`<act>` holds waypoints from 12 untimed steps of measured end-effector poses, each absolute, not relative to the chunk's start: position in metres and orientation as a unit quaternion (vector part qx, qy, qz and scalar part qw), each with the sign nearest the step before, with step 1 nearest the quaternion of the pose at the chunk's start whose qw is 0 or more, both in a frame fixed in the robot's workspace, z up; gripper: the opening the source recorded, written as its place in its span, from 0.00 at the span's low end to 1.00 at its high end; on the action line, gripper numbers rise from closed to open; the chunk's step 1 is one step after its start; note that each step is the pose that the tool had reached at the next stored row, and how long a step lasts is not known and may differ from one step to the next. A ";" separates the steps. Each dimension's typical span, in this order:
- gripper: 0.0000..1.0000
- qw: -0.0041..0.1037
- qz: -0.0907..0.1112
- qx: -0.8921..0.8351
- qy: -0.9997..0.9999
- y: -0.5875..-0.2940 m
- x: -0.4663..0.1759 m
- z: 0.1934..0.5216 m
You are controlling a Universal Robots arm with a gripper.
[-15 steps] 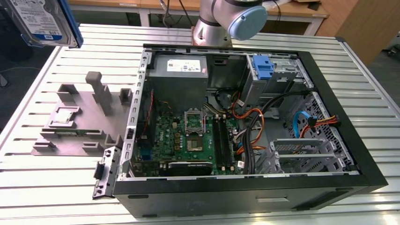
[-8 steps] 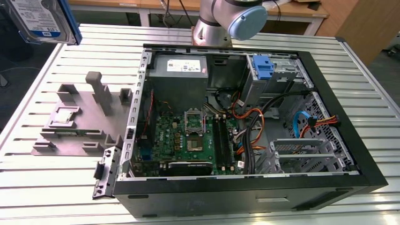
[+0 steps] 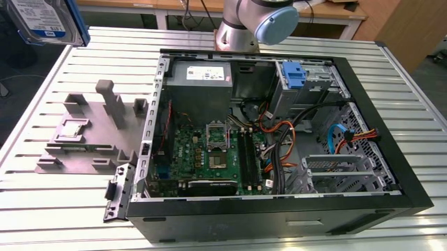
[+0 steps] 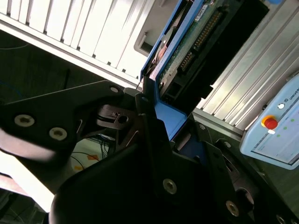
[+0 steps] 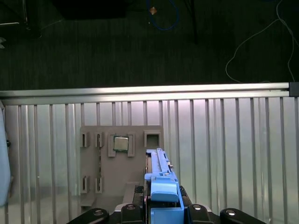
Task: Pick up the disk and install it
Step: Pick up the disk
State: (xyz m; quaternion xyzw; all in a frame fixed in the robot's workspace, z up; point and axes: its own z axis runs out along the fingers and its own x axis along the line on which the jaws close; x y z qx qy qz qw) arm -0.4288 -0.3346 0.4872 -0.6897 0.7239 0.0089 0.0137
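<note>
Above slatted metal table [image 3: 56, 209], fingers [image 4: 152, 119] clamp the blue-railed, white-and-blue-labelled silver disk [image 3: 47, 21].

An open computer case [image 3: 279, 212] lies on the slatted metal table [image 3: 49, 209] — motherboard [image 3: 202, 157] exposed, orange cables [image 3: 285, 138] (loosely bundled) beside it. At the exterior view's left, a grey fixture [image 3: 112, 112] holds a small square chip [image 3: 73, 129].

We list: disk [image 3: 47, 20], silvery metal under a white-and-blue paper label, edged in smooth blue plastic; table [image 3: 63, 225], ribbed aluminium with satin sheen; fixture block [image 3: 91, 141], matt grey plastic; computer case [image 3: 279, 222], matt black shell, bare sheet metal inside; gripper [image 5: 161, 193], matt black with bright screw heads.
</note>
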 end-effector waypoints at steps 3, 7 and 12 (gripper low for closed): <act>0.37 0.014 0.009 -0.690 0.724 -0.335 -0.429 0.490; 0.37 0.013 0.009 -0.690 0.724 -0.335 -0.429 0.491; 0.37 0.013 0.008 -0.690 0.724 -0.336 -0.429 0.491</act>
